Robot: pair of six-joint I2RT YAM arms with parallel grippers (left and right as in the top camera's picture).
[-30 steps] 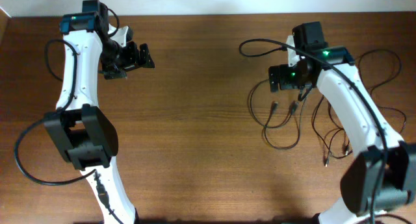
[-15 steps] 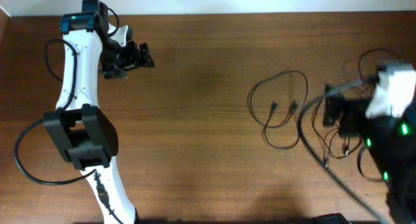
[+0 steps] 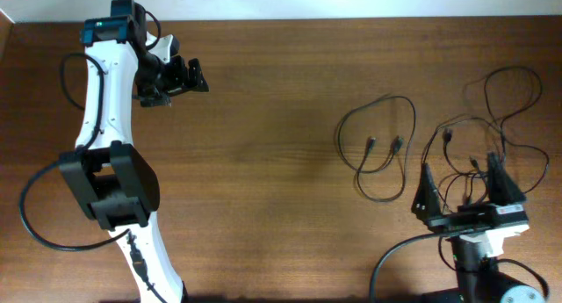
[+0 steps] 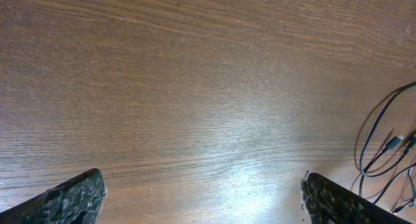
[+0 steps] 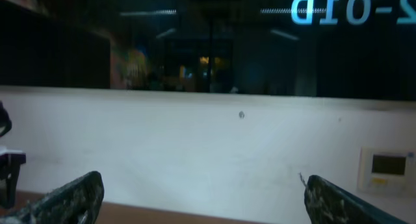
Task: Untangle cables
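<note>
a: where were the cables (image 3: 395, 145)?
b: on the right half of the wooden surface (image 3: 281, 162). a loose loop (image 3: 371, 145) with two plugs lay just left of a messier bunch (image 3: 449, 134) by the right edge
a: left pincer (image 3: 191, 76)?
b: far left corner, fingers spread apart, nothing between them, well apart from the cables
a: right pincer (image 3: 463, 184)?
b: at the near edge, over the bunch but pointing sideways, fingers wide apart, no cord visibly gripped. its wrist view faced a white wall (image 5: 214, 146)
</note>
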